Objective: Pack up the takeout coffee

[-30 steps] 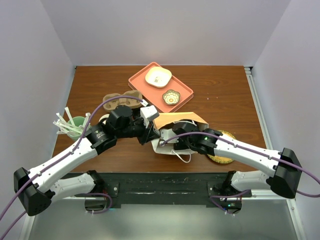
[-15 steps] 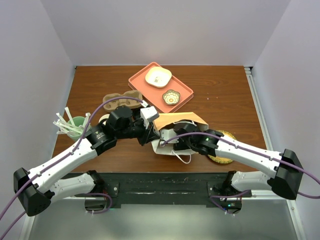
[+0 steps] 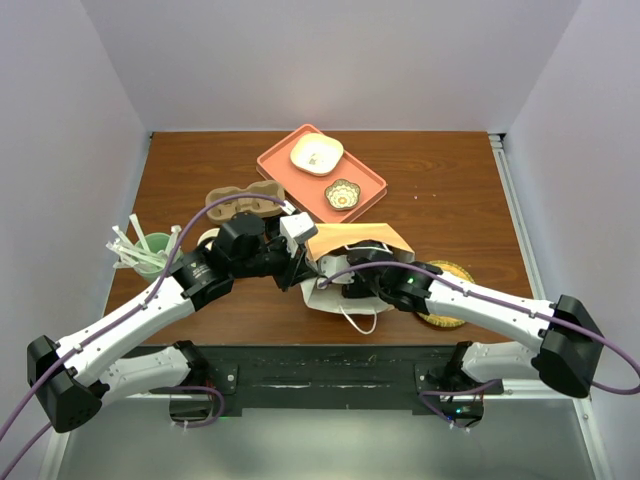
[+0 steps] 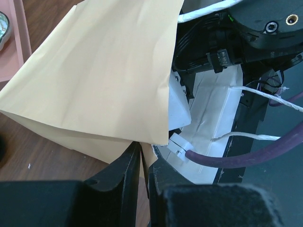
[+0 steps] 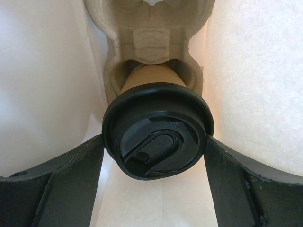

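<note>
Nearly packed: takeout coffee (image 5: 158, 142) deep inside the paper bag (image 4: 94, 80), seated in a brown cup holder (image 5: 151, 38), clamped at the lid by the right tool (image 5: 155, 151). Left tool (image 4: 143, 168) pinched together on the bag's edge. Left to do: let go, pull out. Cup seen only from the right wrist; from above, hidden by the bag.

Robot lab cell: plain white walls (image 3: 320, 60) boxing table (image 3: 450, 200), bolted arms (image 3: 130, 325).

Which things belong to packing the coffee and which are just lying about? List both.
Job: takeout coffee, paper bag, pulp carrier inside it.
Lying about: orange tray, cream dish, patterned dish, green cup of stirrers, spare pulp carrier, gold disc.
</note>
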